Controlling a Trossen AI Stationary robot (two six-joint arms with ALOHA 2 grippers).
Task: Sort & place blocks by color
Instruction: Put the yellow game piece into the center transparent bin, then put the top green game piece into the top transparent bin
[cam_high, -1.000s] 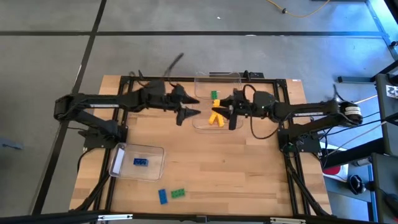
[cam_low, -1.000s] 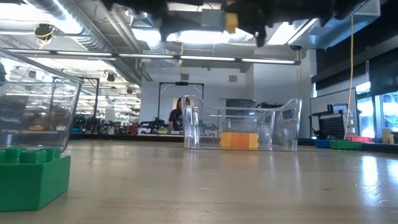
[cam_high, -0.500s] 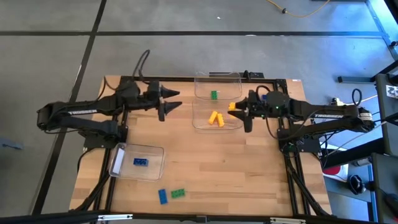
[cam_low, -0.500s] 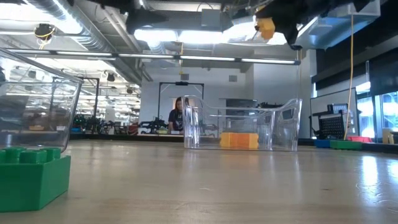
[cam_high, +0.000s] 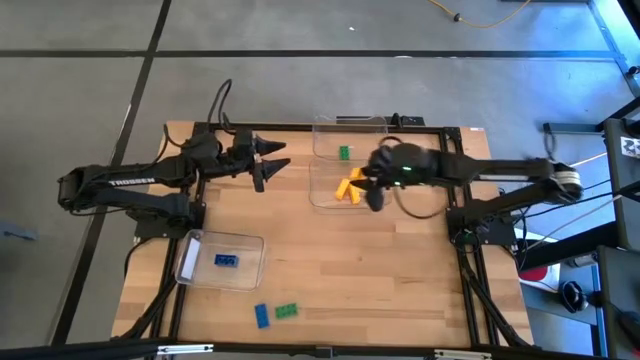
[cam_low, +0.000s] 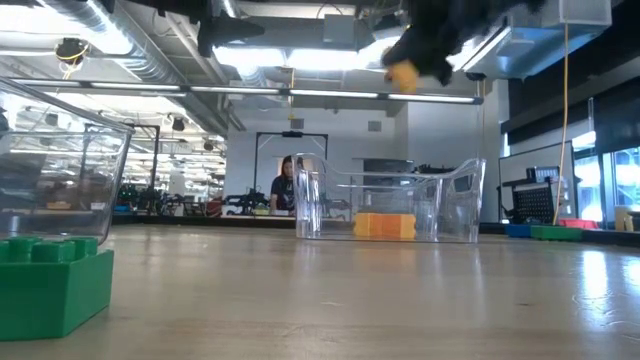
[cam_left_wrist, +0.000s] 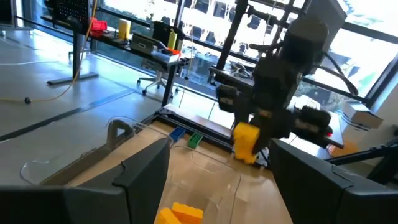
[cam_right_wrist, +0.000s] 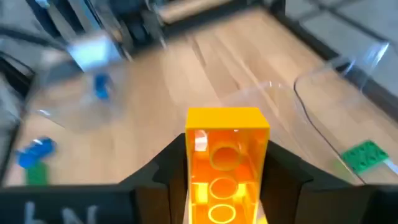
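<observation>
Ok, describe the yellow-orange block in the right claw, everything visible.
The yellow-orange block is a small glossy plastic brick with round open tubes in a row in its hollow underside. The right claw pinches it between two dark fingers, one on each side. It hangs in the air over the clear bin of yellow blocks, touching nothing else.

This looks like a robotics lab or workshop: a wooden table (cam_high: 330, 250) framed in black metal stands on a grey concrete floor (cam_high: 80, 90), with exposed ceiling ducts (cam_low: 130, 45), strip lights, large windows (cam_left_wrist: 205, 25) and, far back, apparently equipment-laden benches (cam_low: 190, 205).
</observation>
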